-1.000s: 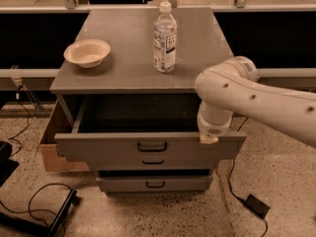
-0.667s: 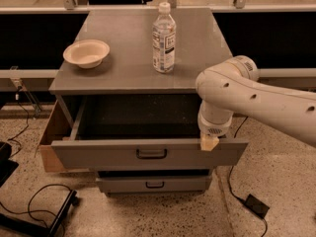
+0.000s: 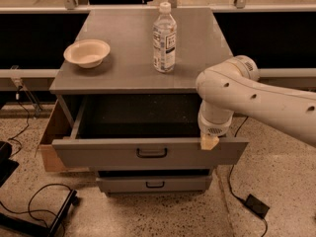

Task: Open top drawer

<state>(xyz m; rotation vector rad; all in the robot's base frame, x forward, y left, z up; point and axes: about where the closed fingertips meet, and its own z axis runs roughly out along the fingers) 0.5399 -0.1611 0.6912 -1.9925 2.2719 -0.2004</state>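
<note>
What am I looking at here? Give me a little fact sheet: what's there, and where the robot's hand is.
top drawer: open, pulled well out of the cabinet
gripper: at the top edge of the drawer front, near its right end
lower drawer: beneath, only its front shows
cabinet top: carries two things
bowl: on top, left side
bottle: upright on top, right of the bowl

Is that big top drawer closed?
No, the top drawer stands pulled well out, dark inside showing, with the gripper at its front's top edge.
</note>
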